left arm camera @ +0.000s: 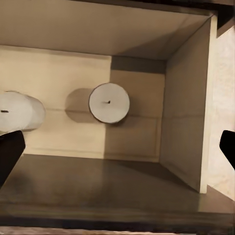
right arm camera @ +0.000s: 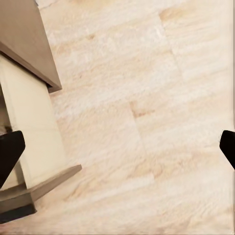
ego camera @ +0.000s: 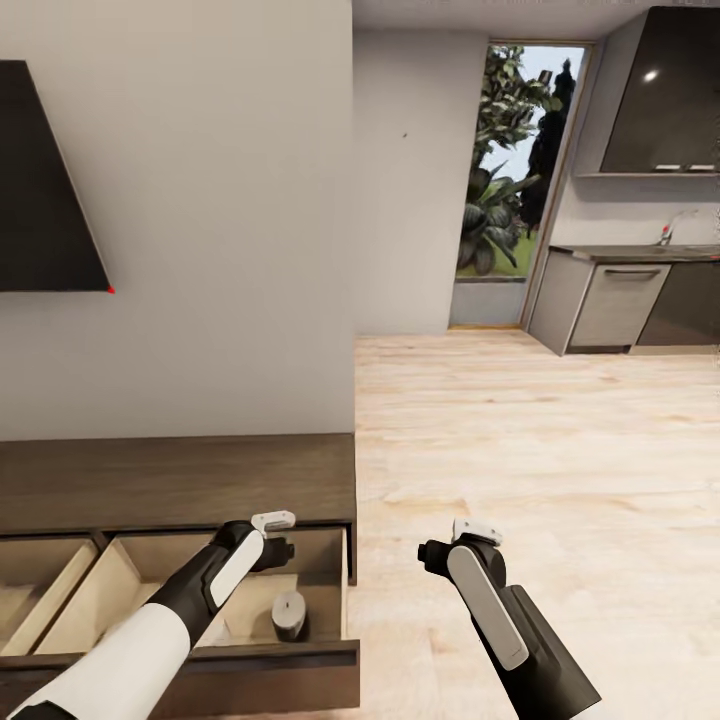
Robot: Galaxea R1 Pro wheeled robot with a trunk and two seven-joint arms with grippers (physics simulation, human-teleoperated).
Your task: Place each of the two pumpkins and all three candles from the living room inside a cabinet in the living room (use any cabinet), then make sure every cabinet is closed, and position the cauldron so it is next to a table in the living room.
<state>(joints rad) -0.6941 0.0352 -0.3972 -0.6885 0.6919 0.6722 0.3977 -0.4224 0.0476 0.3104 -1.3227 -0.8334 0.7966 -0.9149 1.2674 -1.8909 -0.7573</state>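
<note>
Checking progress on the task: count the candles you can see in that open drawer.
2. One candle stands upright mid-drawer; another candle stands beside it at the left wrist view's edge. The left arm hides part of the drawer, so a third may be hidden.

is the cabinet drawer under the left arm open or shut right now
Open. The drawer is pulled out from the cabinet, its interior exposed with two candles standing inside.

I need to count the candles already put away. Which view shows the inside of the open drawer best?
The left wrist view: it looks straight into the drawer, showing two candles standing apart. The head view shows one candle, the left arm hiding much of the drawer. The right wrist view shows the drawer's outer side.
</note>
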